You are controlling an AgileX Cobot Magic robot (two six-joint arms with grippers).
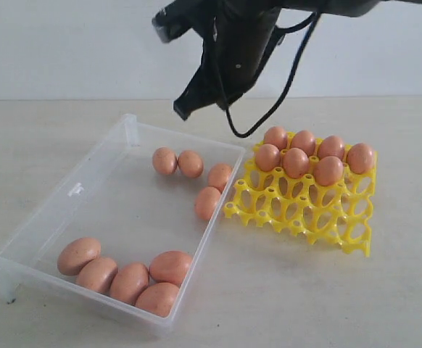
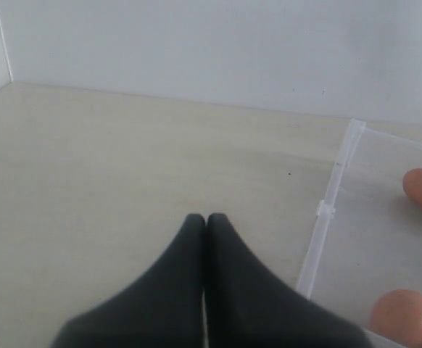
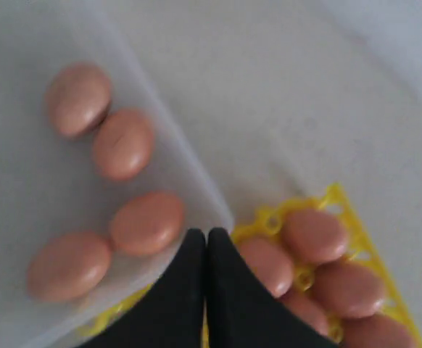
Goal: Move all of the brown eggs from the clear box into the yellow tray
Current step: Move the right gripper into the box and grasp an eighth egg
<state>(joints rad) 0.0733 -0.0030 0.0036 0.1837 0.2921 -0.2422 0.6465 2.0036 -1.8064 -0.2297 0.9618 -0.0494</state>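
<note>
With 9 brown eggs (image 1: 207,203) lying in the clear box (image 1: 127,120) and 7 seated in the yellow tray (image 1: 320,217), the empty right tool (image 3: 206,233), pinched closed above where they meet, should spread wide before lowering squarely over the nearest egg.

On the table (image 1: 385,290) we see the box (image 1: 117,196) at the left and the egg tray (image 1: 320,217) just beside its right wall. In the box we find nine eggs. Four of them (image 1: 191,163) lie near the far right corner, strung along toward the right wall, and five (image 1: 129,282) are clustered together at the near end. In the tray we count seven eggs (image 1: 295,162), four across the rear row and three in the row before it, toward its left.
</note>
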